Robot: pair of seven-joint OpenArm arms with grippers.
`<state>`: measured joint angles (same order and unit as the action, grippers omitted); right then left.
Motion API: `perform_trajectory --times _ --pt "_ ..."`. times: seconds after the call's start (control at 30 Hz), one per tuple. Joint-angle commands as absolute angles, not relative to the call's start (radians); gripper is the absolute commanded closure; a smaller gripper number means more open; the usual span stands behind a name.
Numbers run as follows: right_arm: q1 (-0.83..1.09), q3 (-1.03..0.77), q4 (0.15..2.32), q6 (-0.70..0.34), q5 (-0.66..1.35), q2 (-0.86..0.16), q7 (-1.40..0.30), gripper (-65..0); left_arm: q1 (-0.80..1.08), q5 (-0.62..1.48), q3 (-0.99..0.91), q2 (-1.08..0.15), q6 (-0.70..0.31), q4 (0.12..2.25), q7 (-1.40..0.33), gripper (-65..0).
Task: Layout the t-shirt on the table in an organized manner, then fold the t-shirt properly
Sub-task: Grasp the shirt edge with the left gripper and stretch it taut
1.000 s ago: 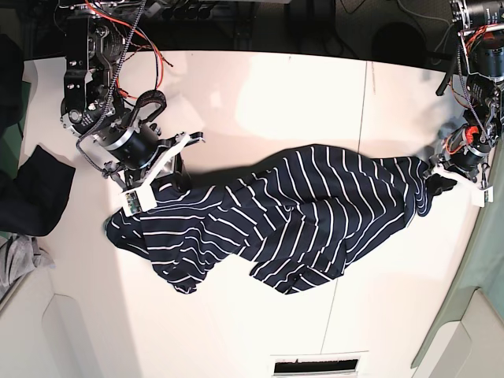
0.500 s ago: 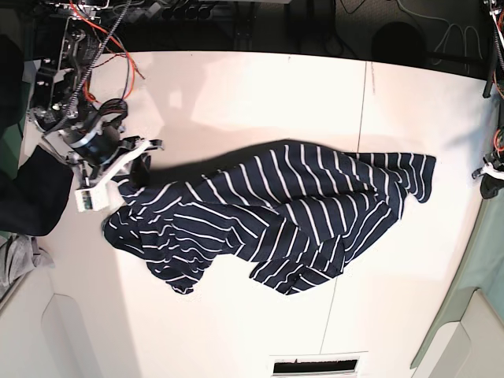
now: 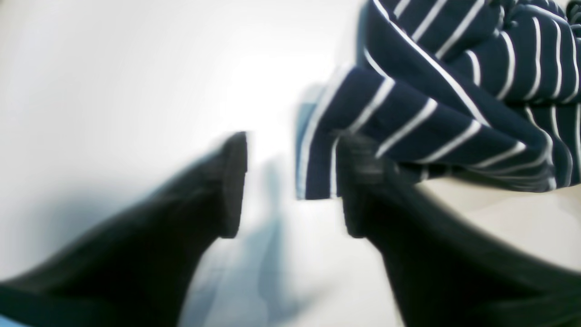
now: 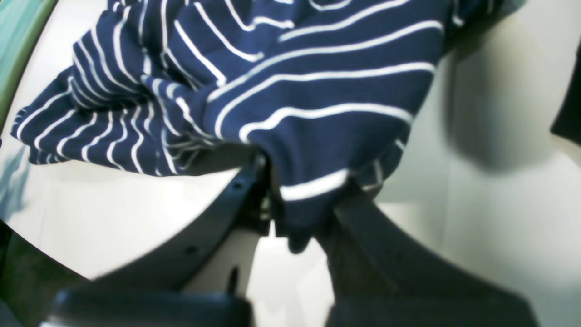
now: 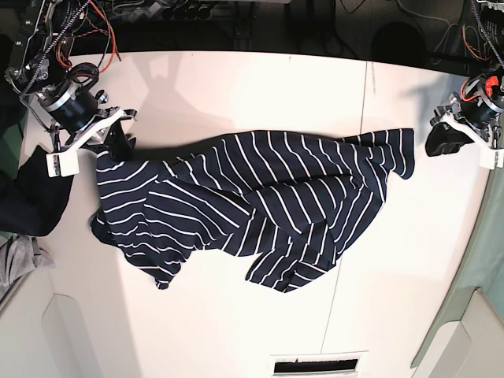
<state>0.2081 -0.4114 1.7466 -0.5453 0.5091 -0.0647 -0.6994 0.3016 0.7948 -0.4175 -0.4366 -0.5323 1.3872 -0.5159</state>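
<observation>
a: closest to you, in the right wrist view, your right pincer (image 4: 299, 213) is pressed together on a bunched fold of the t-shirt (image 4: 290, 91); navy cloth with a white stripe spills out between the 2 fingers. that grip looks sound.

b: and my left one?

a: in the left wrist view your left pincer (image 3: 290, 186) stands spread, nothing in it. a striped corner hangs just beside the inner face of one finger (image 3: 363, 190), maybe brushing it; the blur won't let you tell for sure.

b: where does the shirt lie overall?

a: from the base view, the t-shirt (image 5: 252, 205) sprawls rumpled across the middle of the desk (image 5: 236, 87), crossing the thin seam line (image 5: 358, 142). one end is up at your right pincer (image 5: 106, 142) on that view's left side, the other end trails toward your left pincer (image 5: 445, 138), which sits apart from the cloth.

b: how will it handle?

a: i'd judge it light, soft and floppy. it will sag, fold over itself and drag along the desk rather than hold a shape. it isn't fragile, but a thin pinch could slip out.

b: where should i take hold?

a: go for a hem or shoulder corner, a doubled edge, not the loose middle. for your left pincer, the striped corner nearest it looks like the natural spot. pulling 2 opposite corners apart should flatten it.

b: anything further back?

a: a plain dark cloth (image 5: 31, 197) lies at the far left edge. leave it.
</observation>
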Motion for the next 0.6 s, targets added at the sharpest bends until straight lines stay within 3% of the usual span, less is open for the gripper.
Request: perform_trajectory --times 0.0,0.47,0.53,0.57 --pt "0.208 -0.415 1.765 -0.55 0.532 -0.071 -0.678 0.0 0.294 0.794 -0.424 -0.447 -0.544 1.403 -0.484 -36.6" --pt "0.212 -0.415 1.765 -0.55 0.542 -0.069 -0.686 0.0 0.216 0.679 -0.273 -0.427 -0.551 1.215 -0.367 -36.5" --pt "0.212 -0.415 1.765 -0.55 0.543 -0.069 -0.686 0.0 0.216 0.68 -0.273 -0.427 -0.551 1.215 -0.379 -31.0" --pt "0.212 -0.415 1.765 -0.55 0.544 -0.069 -0.685 0.0 0.216 0.679 -0.273 -0.427 -0.556 1.215 -0.389 -22.9"
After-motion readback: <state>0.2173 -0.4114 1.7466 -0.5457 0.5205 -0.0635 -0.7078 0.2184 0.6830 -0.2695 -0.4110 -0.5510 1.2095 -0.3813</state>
